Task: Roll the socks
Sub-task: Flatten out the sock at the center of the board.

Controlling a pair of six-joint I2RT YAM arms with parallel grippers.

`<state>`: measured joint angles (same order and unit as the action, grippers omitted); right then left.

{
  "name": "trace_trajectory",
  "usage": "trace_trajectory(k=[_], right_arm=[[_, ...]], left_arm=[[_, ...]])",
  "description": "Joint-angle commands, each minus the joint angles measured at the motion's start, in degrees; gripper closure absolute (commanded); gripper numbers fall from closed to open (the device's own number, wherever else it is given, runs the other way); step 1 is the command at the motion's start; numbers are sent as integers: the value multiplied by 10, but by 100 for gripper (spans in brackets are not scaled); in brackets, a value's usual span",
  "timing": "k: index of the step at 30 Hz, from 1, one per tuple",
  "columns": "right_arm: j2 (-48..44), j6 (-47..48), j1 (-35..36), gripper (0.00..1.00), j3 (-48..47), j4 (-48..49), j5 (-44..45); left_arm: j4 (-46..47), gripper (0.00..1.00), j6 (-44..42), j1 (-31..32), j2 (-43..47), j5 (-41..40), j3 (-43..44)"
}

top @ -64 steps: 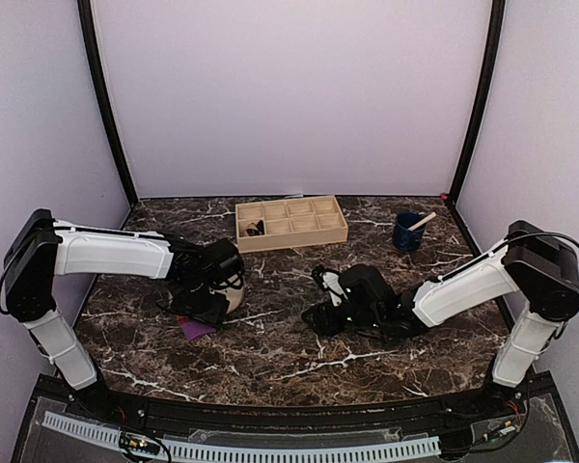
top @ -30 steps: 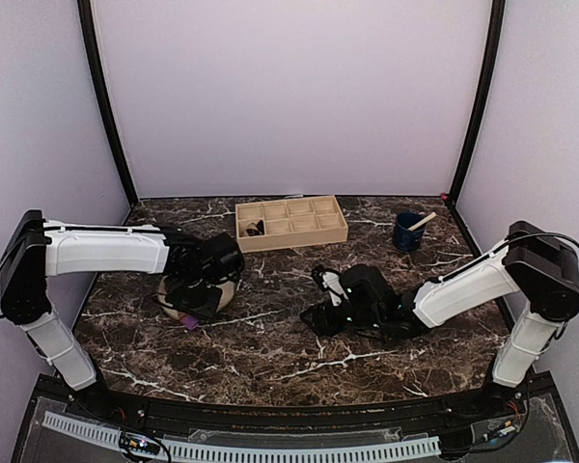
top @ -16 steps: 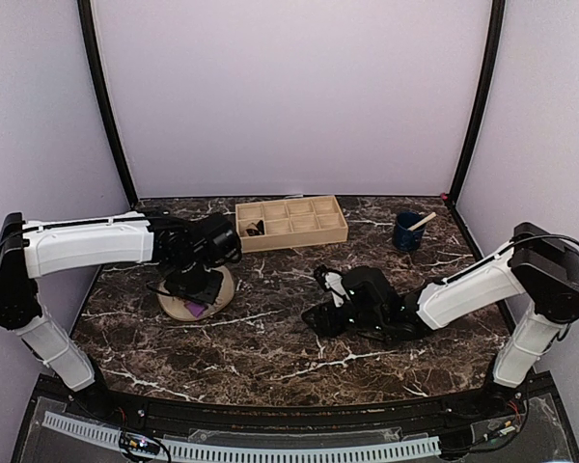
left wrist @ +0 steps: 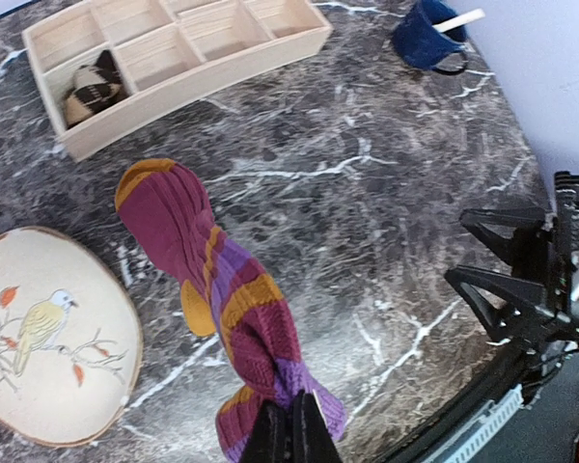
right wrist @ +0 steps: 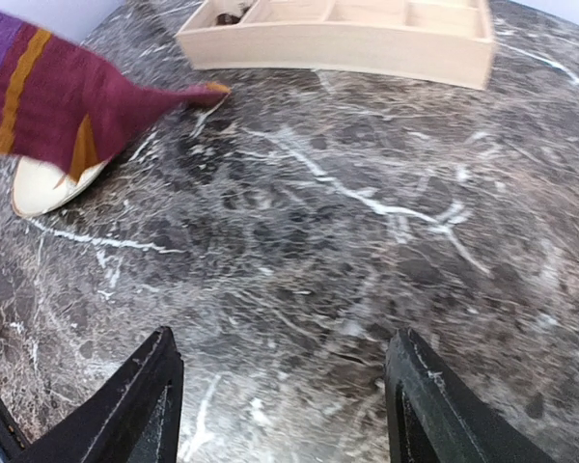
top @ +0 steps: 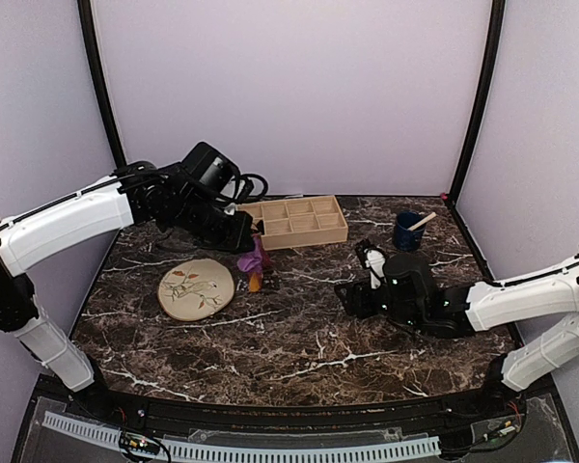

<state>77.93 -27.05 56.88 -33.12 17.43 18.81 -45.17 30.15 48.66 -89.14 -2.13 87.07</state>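
The magenta-purple sock with orange stripes (left wrist: 212, 280) hangs in the air, pinched at its purple cuff by my left gripper (left wrist: 291, 424), which is shut on it. From above, the sock (top: 256, 258) dangles over the table between the plate and the tray, its toe close to the marble, under the raised left gripper (top: 245, 241). The black and tan argyle sock (left wrist: 92, 87) lies in a left compartment of the wooden tray (top: 255, 229). My right gripper (right wrist: 280, 386) is open and empty, low over bare marble right of centre (top: 347, 294), facing the hanging sock (right wrist: 68, 96).
A round beige plate with a bird-and-leaf drawing (top: 196, 287) lies at the left. The compartment tray (top: 314, 231) stands at the back centre. A blue mug with a stick in it (top: 407, 232) is at the back right. Walls enclose the table.
My left gripper shut on the purple sock at the plate and lifted it up and to the right, toward the tray. The right arm shifted to the right, still open.
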Motion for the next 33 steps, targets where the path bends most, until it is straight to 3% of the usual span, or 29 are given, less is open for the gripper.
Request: trace_trajectory(k=[1,11,23,28,31,33], right_arm=[[-66,-8,-21,34,31,-36,55],[-181,-6,-44,34,53,-111,97],[-244,-24,-53,35,43,-170,173],[-281,-31,-54,35,52,-175,207],[-273,-31,-56,35,46,-175,204],[-256,-33,-55,35,40,-172,196]], left_arm=[[85,100,-10,3,8,131,23],[276,100,66,15,-47,348,22],[526,100,225,50,-103,478,20],[648,100,291,50,-97,486,-42],[700,100,315,48,-89,461,-124],[785,100,356,44,-88,451,-203]])
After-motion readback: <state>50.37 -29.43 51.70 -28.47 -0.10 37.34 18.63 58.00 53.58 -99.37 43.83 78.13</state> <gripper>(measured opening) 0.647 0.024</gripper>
